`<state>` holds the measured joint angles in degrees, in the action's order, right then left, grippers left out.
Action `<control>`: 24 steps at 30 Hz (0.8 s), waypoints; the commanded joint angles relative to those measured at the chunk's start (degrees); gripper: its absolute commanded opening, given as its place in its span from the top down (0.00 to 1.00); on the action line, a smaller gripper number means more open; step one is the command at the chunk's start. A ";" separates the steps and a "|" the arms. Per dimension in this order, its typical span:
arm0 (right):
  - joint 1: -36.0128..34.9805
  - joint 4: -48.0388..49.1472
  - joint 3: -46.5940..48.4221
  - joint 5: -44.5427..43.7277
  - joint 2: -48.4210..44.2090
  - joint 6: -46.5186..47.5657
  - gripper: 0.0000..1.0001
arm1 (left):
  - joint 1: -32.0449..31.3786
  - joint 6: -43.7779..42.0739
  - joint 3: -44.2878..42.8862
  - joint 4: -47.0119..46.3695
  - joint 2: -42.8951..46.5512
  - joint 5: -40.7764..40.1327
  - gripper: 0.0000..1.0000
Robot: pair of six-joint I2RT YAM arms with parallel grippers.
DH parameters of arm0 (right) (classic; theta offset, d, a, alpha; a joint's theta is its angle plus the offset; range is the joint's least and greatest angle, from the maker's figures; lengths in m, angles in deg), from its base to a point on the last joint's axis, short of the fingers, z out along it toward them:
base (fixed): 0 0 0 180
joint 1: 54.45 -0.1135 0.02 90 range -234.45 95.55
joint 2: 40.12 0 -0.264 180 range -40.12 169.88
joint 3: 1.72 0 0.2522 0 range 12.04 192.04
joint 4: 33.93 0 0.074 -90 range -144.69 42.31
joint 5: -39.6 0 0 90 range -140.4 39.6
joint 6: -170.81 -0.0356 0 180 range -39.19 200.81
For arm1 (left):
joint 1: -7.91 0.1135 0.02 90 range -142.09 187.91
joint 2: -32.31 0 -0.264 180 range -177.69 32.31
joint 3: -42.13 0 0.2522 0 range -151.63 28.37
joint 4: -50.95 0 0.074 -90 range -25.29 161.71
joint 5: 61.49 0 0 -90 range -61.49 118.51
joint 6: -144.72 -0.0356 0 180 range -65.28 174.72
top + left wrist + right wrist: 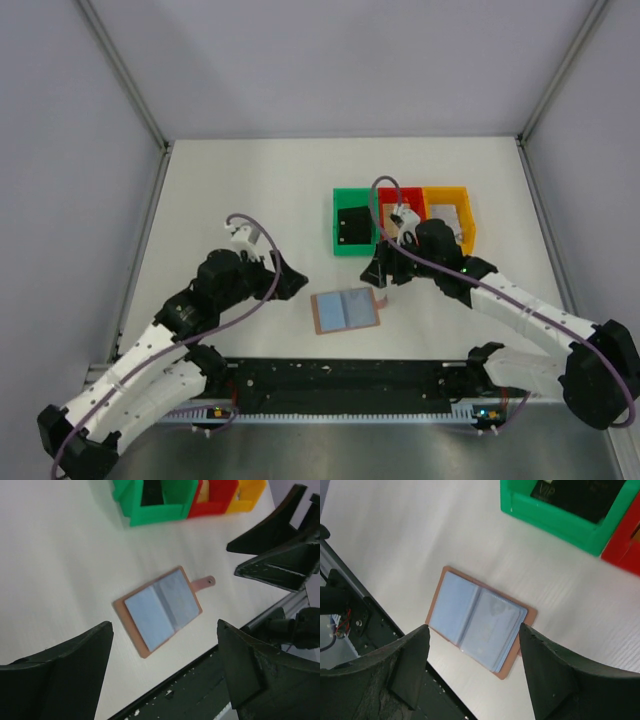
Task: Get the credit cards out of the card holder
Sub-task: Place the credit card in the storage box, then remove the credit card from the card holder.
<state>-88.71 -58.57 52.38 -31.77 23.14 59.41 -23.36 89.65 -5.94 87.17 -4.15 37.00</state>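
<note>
1. The left gripper (164,625) is wide open and holds nothing. The right gripper (474,627) is wide open too, with nothing in it.
2. Right under both sets of fingers lies the card holder (157,610). It is open flat on the table (60,555), blue-grey side up.
3. It looks thin, soft and light, so I think it may slide or flop if pulled. One hand could press it down.
4. I cannot tell if a card is left in its pockets. A card would be stiff, thin and slippery, so pinch it by an edge.
5. The small brown tab (205,582) sticks out near the right gripper.
6. Farther past the fingers, a dark, squarish thing (575,492) lies in the green bin (555,517).
</note>
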 commanded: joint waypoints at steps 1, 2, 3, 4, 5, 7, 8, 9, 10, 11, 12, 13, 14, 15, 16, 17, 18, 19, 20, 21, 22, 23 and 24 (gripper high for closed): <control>-2.21 10.16 -6.22 -0.70 -0.86 -10.75 0.30 | -11.25 8.82 2.05 -10.31 -5.09 -5.14 0.13; -2.47 10.43 -7.37 -0.27 -0.43 -11.72 0.31 | -13.36 9.88 2.22 -11.72 -6.84 -5.76 0.14; -2.83 12.96 -8.60 -0.18 -0.16 -12.60 0.32 | -14.51 10.76 2.22 -12.78 -8.95 -5.68 0.14; -3.09 14.11 -9.65 -0.09 0.19 -13.30 0.33 | -15.57 11.37 1.88 -12.96 -10.97 -5.50 0.15; -3.35 15.17 -10.45 0.17 0.45 -13.74 0.34 | -16.36 11.73 1.79 -14.10 -13.17 -5.76 0.15; -3.62 16.93 -11.86 0.18 0.80 -14.54 0.36 | -17.86 12.26 2.13 -16.12 -16.78 -6.38 0.16; -3.62 17.63 -12.47 0.18 1.24 -14.80 0.37 | -18.21 12.43 2.48 -17.61 -18.45 -6.47 0.18; -3.62 18.08 -12.74 0.52 2.03 -14.72 0.39 | -18.56 12.96 2.92 -18.76 -19.86 -6.47 0.21; -3.62 18.25 -12.65 1.05 2.82 -14.45 0.41 | -18.74 13.48 3.45 -19.90 -21.78 -6.47 0.25; -3.62 18.43 -12.65 1.40 3.70 -14.28 0.42 | -18.74 13.92 4.06 -20.87 -23.20 -6.64 0.28; -3.62 18.61 -12.65 1.67 4.58 -14.01 0.45 | -18.83 14.36 4.59 -21.66 -24.34 -6.91 0.32; -3.62 18.70 -12.65 1.84 5.37 -14.01 0.46 | -18.92 14.72 5.29 -22.01 -25.48 -7.26 0.33; -3.62 18.78 -12.65 1.93 6.16 -14.01 0.48 | -18.92 15.24 5.82 -23.58 -26.54 -7.43 0.33; -3.71 18.87 -12.74 1.93 6.78 -14.01 0.49 | -18.92 15.42 6.35 -24.12 -27.59 -7.44 0.33; -3.71 18.96 -12.83 1.85 7.39 -13.92 0.51 | -18.92 15.68 6.70 -24.56 -28.65 -7.35 0.34; -3.71 19.05 -12.91 1.58 7.92 -13.75 0.52 | -18.92 15.95 7.23 -25.00 -29.53 -7.26 0.34; -3.71 19.13 -13.00 1.32 8.36 -13.40 0.52 | -18.92 16.30 7.67 -25.53 -30.49 -7.17 0.34; -3.71 19.40 -13.35 1.14 8.80 -13.22 0.53 | -18.92 16.65 8.20 -26.14 -31.11 -7.09 0.34; -3.71 19.49 -13.35 0.97 9.15 -13.05 0.53 | -18.92 17.00 8.72 -26.76 -31.82 -7.09 0.34; -3.71 19.57 -13.35 0.97 9.68 -12.87 0.53 | -18.92 17.35 9.25 -27.55 -32.52 -7.00 0.34; -3.80 19.92 -13.53 1.14 10.29 -12.87 0.54 | -18.92 17.79 9.69 -27.99 -33.13 -6.91 0.34; -3.80 20.45 -13.53 1.66 11.00 -12.96 0.55 | -18.92 18.06 10.13 -28.43 -33.66 -6.74 0.34; -3.71 21.15 -13.70 2.28 11.70 -13.04 0.55 | -18.92 18.32 10.40 -28.78 -34.19 -6.56 0.34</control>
<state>-91.57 -41.76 39.00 -30.63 32.76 46.09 -42.07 105.87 3.00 64.22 -36.85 30.55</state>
